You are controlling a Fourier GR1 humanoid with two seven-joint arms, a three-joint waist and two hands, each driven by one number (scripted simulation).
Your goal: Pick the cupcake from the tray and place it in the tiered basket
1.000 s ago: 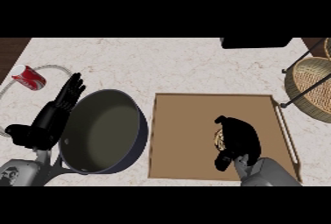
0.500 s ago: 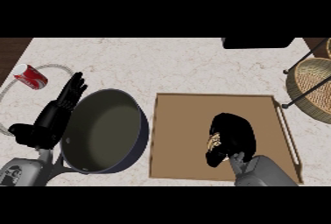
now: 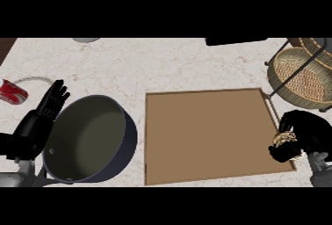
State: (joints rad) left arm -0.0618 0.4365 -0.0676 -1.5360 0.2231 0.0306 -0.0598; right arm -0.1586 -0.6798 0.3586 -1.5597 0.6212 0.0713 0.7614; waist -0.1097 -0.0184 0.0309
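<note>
Now clear of the flat brown tray point(image 3: 201, 136), the right hand's point(image 3: 303, 139) fingers clench the small frosted cupcake point(image 3: 283, 139) below the woven wicker tiered basket point(image 3: 303, 77).

The tray point(image 3: 201, 136) lies on the table point(image 3: 162, 61) at the centre. To its left sits the pan point(image 3: 88, 138), and the left hand point(image 3: 39, 121) rests just beside the pan's left rim. Behind that hand lies a can point(image 3: 14, 92). The tiered basket point(image 3: 304, 74) stands behind the tray's right end. The right hand point(image 3: 304, 138) is over the tray's right edge, curled round the cupcake point(image 3: 283, 139).
</note>
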